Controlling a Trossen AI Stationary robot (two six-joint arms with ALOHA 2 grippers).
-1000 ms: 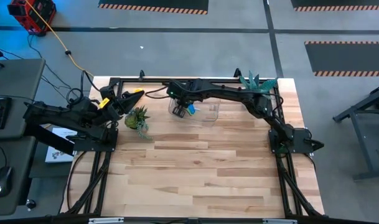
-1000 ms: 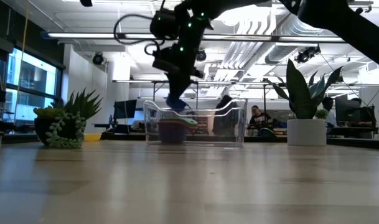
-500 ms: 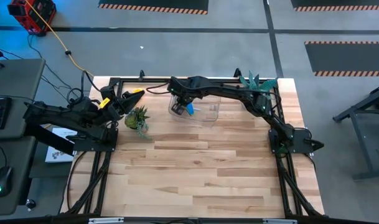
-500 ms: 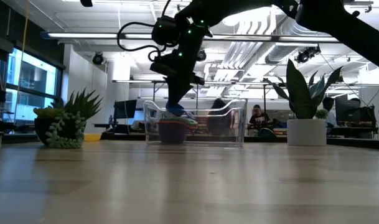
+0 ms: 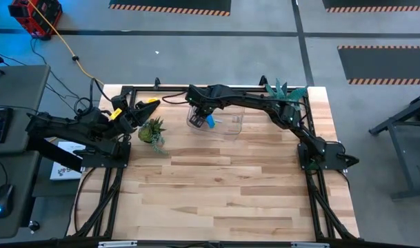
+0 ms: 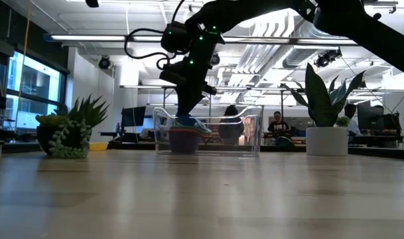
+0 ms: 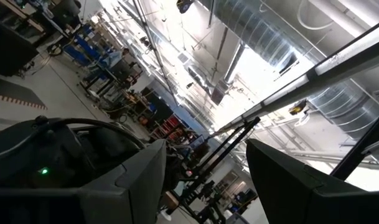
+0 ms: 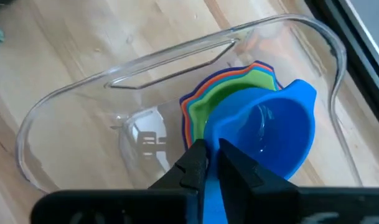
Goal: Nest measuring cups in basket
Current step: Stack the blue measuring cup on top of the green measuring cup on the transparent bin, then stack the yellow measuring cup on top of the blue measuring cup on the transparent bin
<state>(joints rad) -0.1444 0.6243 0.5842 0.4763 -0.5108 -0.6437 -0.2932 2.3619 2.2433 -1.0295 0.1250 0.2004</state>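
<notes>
While the right gripper (image 8: 208, 163) pinches the blue cup (image 8: 267, 130) by its handle, just above the nested stack (image 8: 229, 93) inside the basket (image 8: 52, 118), we risk seating it crooked if the jaws part early. The left gripper (image 7: 205, 180) waits, gaping.

A light wooden table (image 5: 216, 193) fills the lower centre of the high view, on a grey floor (image 5: 196, 48) with striped mats (image 5: 170, 7) along the top. In the low view, windows (image 6: 16, 86) glow at left, ceiling ducts (image 6: 281, 26) run overhead, and people (image 6: 277, 125) sit behind.
</notes>
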